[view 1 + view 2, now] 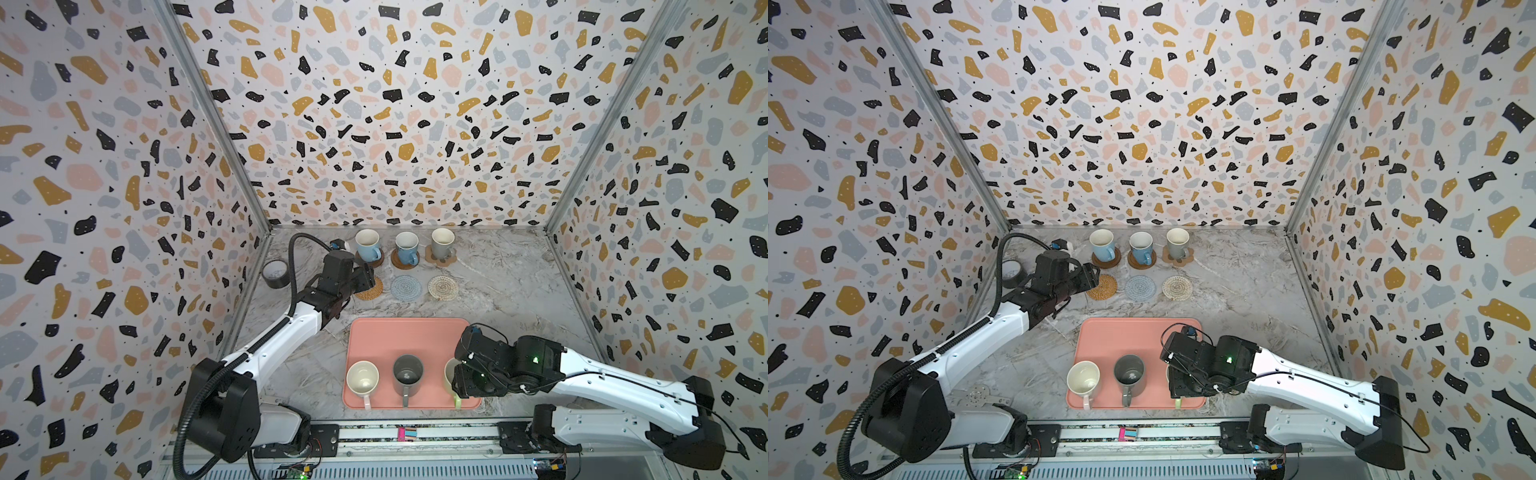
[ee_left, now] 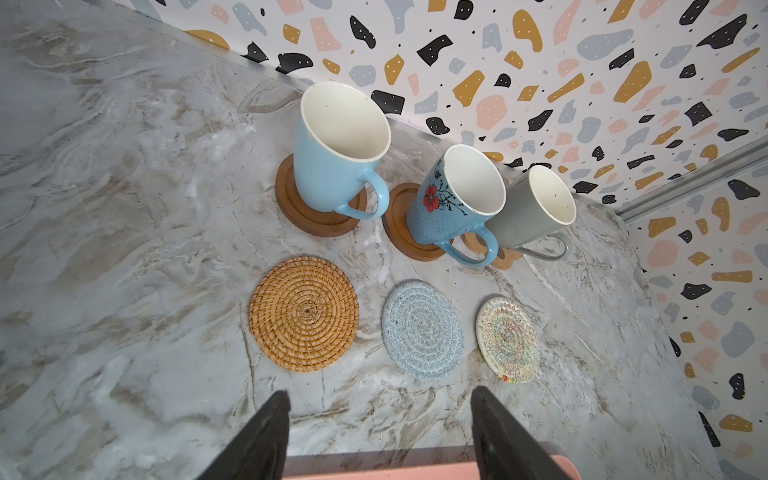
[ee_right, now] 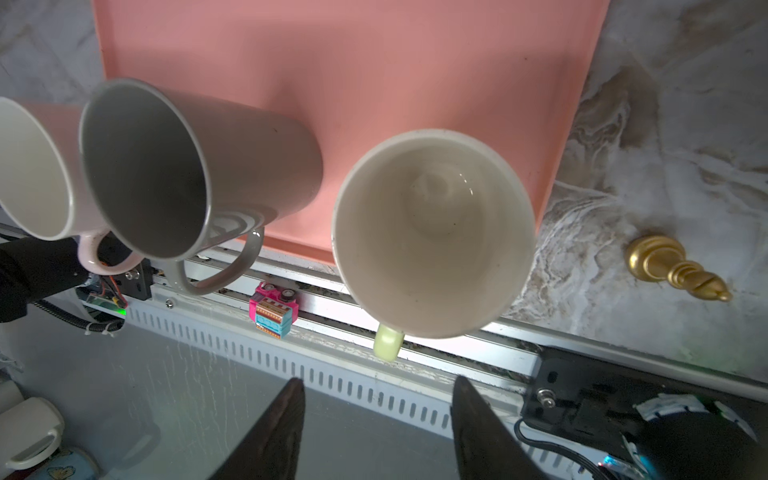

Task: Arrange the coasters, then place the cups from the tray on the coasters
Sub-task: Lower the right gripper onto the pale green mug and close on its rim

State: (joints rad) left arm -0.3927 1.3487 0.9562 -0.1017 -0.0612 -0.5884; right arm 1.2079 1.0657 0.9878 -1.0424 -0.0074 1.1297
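Hovering left hand (image 2: 380, 395): jaws apart, empty, above the surface (image 2: 124, 208) just short of the rattan coaster (image 2: 303, 313).
Right hand (image 3: 377, 380): jaws apart, empty, just beside the green mug (image 3: 432, 232) at its handle.
Tray (image 3: 374, 62): green mug, dark grey mug (image 3: 145, 166) and pink mug (image 3: 29, 166) stand along its near edge.
Bare coasters: rattan, pale blue coaster (image 2: 422, 328) and cream coaster (image 2: 507, 338) in a row.
Back row: light blue mug (image 2: 332, 158) and deeper blue mug (image 2: 449, 203) on wooden coasters (image 2: 299, 212), grey mug (image 2: 528, 208) on a paw-shaped coaster (image 2: 507, 259).
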